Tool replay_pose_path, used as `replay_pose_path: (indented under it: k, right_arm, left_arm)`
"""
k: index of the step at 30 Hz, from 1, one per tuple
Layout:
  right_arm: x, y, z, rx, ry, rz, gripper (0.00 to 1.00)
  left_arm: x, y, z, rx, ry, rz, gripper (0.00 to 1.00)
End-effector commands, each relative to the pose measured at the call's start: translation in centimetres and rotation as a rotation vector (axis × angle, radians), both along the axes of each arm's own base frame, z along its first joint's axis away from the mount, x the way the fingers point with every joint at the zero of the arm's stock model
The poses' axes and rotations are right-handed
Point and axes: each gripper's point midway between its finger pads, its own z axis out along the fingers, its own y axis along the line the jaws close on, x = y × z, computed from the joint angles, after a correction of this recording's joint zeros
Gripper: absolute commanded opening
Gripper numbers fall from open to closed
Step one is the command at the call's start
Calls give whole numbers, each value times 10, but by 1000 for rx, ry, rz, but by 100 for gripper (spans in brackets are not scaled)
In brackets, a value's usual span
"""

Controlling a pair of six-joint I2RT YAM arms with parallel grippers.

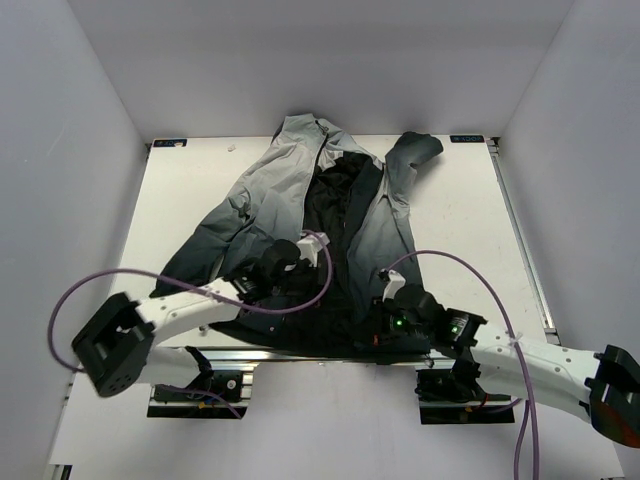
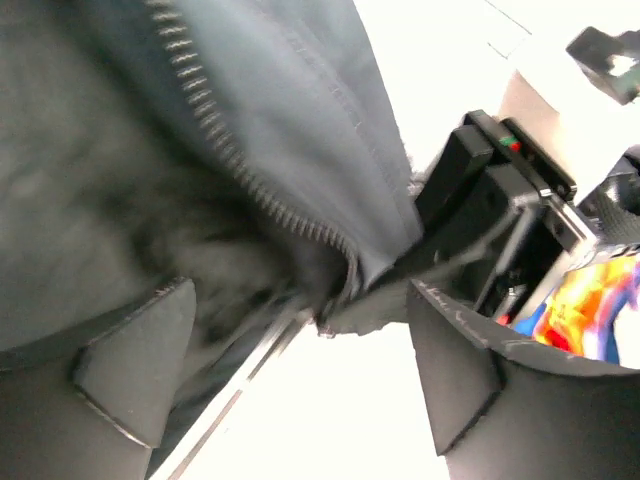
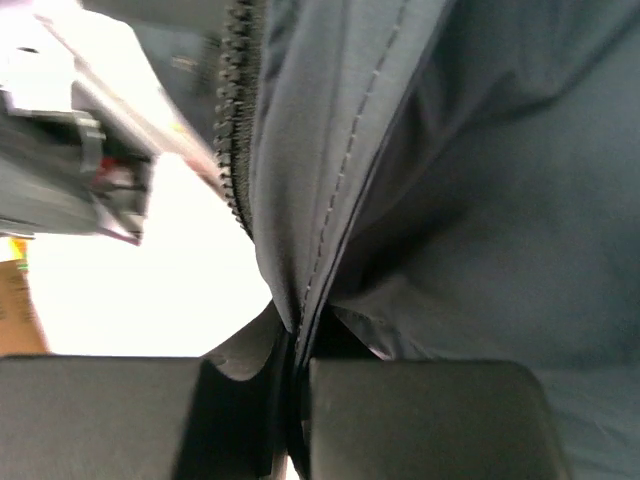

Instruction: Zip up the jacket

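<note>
Item: jacket (image 1: 330,215), light grey shading to charcoal, laid flat on the white table (image 1: 190,190). Long axis runs near to far, with the hood (image 1: 300,130) at the far edge and the dark hem (image 1: 300,338) at the near edge, between the arm bases. The front lies open, black lining showing down the middle. One sleeve trails toward the near left; the other is folded up at the far right. Zipper (image 2: 240,170): unjoined, one row of teeth running diagonally down to the hem corner in the left wrist view. Left gripper (image 1: 278,268): on the lower front left of the opening, jaws wide, the hem corner lying between the fingers (image 2: 130,370) without contact that can be confirmed. Right gripper (image 1: 385,318): at the hem right of the opening, a green light on its body, jaws closed to a slit on a fold of the jacket's stitched edge beside a tooth row (image 3: 235,120). Surroundings: purple cables (image 1: 440,253) arch over the lower jacket; plain white walls (image 1: 60,150) enclose three sides. Markings: small dark labels (image 1: 170,142) at the table's far corners, too small to read.
</note>
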Motion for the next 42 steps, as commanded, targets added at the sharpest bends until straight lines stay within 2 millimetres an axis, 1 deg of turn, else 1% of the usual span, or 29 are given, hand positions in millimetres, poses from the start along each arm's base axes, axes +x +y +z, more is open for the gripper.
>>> replay_pose_path:
  k: [1, 2, 3, 4, 5, 6, 7, 9, 10, 11, 12, 13, 15, 16, 17, 18, 19, 20, 21, 23, 25, 27, 28, 30, 32, 36, 39, 40, 42]
  right_arm:
    - [8, -8, -9, -121, -18, -19, 0]
    - [8, -12, -21, -177, 6, -21, 0]
    - [10, -12, -27, -204, 8, -23, 0]
    - [13, -10, -27, -216, 1, -17, 0]
    - [13, -11, -39, -264, 27, -16, 0]
    - [19, -13, -44, -299, 22, -37, 0]
    - [25, -14, -48, -319, 30, -51, 0]
    - [34, -14, -62, -372, 52, -51, 0]
    - [46, -20, -66, -388, 69, -87, 0]
    - [53, -24, -75, -427, 88, -96, 0]
    - [61, -28, -79, -438, 98, -120, 0]
    - [75, -39, -86, -459, 119, -175, 0]
    - [99, -47, -86, -479, 102, -232, 0]
    - [113, -59, -91, -504, 116, -284, 0]
    - [122, -64, -91, -513, 111, -307, 0]
    - [138, -65, -84, -510, 89, -323, 0]
    - [151, -76, -88, -521, 106, -360, 0]
    - [159, -78, -87, -520, 104, -368, 0]
    - [174, -81, -84, -511, 94, -365, 0]
    - [183, -78, -76, -498, 63, -349, 0]
    - [187, -75, -65, -481, 18, -322, 0]
    - [180, -66, -56, -428, 16, -276, 0]
    - [175, -66, -50, -409, 1, -264, 0]
    - [167, -65, -46, -387, 1, -247, 0]
    - [159, -67, -40, -367, -10, -243, 0]
    - [148, -72, -32, -358, -14, -250, 0]
    - [146, -74, -24, -337, -36, -260, 0]
    - [145, -74, -23, -335, -40, -261, 0]
    - [145, -75, -21, -332, -46, -267, 0]
  left_arm:
    - [9, 49, -5, 206, -17, 189, 98]
    - [9, 58, -6, 233, -13, 228, 98]
    - [10, 77, -17, 308, -4, 296, 98]
    - [11, 87, -12, 310, -12, 343, 98]
    - [11, 95, -13, 325, 5, 392, 98]
    - [12, 113, -24, 388, 7, 459, 98]
    - [14, 120, -24, 387, 14, 502, 98]
    - [14, 132, -36, 417, 53, 552, 98]
    - [13, 132, -39, 412, 75, 552, 98]
    - [18, 136, -42, 416, 91, 565, 98]
    - [21, 135, -42, 412, 96, 569, 98]
    - [24, 135, -40, 414, 86, 570, 98]
    - [26, 137, -41, 444, 87, 567, 98]
    - [31, 135, -34, 447, 68, 565, 98]
    - [31, 136, -34, 464, 70, 565, 98]
    - [28, 139, -37, 495, 81, 556, 98]
    - [28, 139, -38, 507, 81, 545, 98]
    - [27, 138, -38, 510, 86, 539, 98]
    - [27, 138, -40, 521, 94, 531, 98]
    - [25, 134, -43, 518, 101, 508, 98]
    - [28, 126, -46, 499, 102, 482, 98]
    - [32, 113, -45, 455, 95, 451, 98]
    - [30, 106, -47, 440, 109, 422, 98]
    - [31, 92, -42, 391, 120, 382, 98]
    - [30, 85, -44, 378, 133, 359, 98]
    - [24, 80, -51, 376, 153, 333, 98]
    - [17, 77, -60, 406, 161, 323, 98]
    - [19, 79, -62, 427, 149, 344, 98]
    - [15, 82, -69, 484, 144, 339, 95]
